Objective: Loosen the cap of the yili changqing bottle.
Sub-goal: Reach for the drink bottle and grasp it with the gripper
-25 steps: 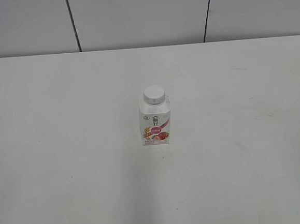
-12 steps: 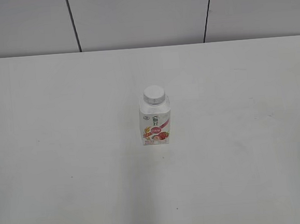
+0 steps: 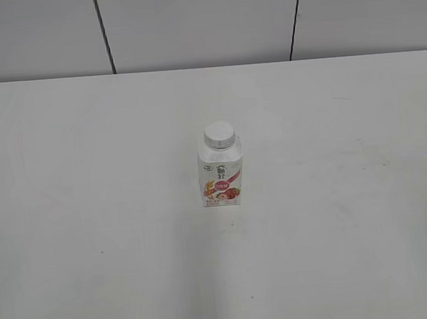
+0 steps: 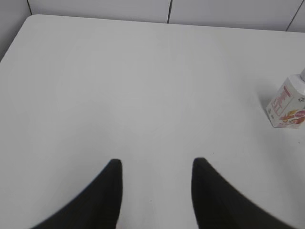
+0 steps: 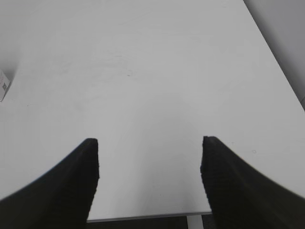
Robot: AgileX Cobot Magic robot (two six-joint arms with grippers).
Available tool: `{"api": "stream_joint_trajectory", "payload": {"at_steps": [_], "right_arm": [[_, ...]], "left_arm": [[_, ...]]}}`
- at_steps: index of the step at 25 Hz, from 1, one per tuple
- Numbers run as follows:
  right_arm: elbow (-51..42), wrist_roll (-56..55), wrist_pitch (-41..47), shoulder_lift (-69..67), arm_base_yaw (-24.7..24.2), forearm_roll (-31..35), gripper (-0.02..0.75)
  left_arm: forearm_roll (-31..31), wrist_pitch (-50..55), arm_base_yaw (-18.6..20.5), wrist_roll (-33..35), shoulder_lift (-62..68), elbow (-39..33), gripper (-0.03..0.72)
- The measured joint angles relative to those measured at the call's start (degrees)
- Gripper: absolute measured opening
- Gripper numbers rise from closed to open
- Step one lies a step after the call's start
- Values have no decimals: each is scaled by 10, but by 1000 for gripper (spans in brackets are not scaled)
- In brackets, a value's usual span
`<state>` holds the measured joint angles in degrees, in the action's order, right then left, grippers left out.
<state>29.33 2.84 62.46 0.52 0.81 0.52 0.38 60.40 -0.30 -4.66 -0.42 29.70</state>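
Note:
The yili changqing bottle (image 3: 221, 175) stands upright near the middle of the white table, with its pink and red strawberry label facing the camera. Its white cap (image 3: 220, 135) sits on the neck. The bottle also shows at the right edge of the left wrist view (image 4: 287, 104) and as a sliver at the left edge of the right wrist view (image 5: 3, 86). My left gripper (image 4: 156, 163) is open and empty, well to the left of the bottle. My right gripper (image 5: 150, 141) is open and empty above the table's near edge. Neither gripper appears in the exterior view.
The white table (image 3: 92, 213) ends at a grey panelled wall (image 3: 202, 20) at the back. Its near edge shows in the right wrist view (image 5: 147, 215), and its right edge (image 5: 274, 57) runs along that view.

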Motion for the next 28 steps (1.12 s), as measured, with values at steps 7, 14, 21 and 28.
{"api": "stream_joint_trajectory", "payload": {"at_steps": [7,14,21,28], "right_arm": [[0,0,0,0,0,-5,529],[0,0,0,0,0,-8,529],[0,0,0,0,0,-9,529],[0,0,0,0,0,-9,529]], "left_arm": [[0,0,0,0,0,0,410],[0,-23,0,0,0,10,500],[8,-179,0,0,4,-10,503],[12,-345,0,0,42,-84,503]]}}
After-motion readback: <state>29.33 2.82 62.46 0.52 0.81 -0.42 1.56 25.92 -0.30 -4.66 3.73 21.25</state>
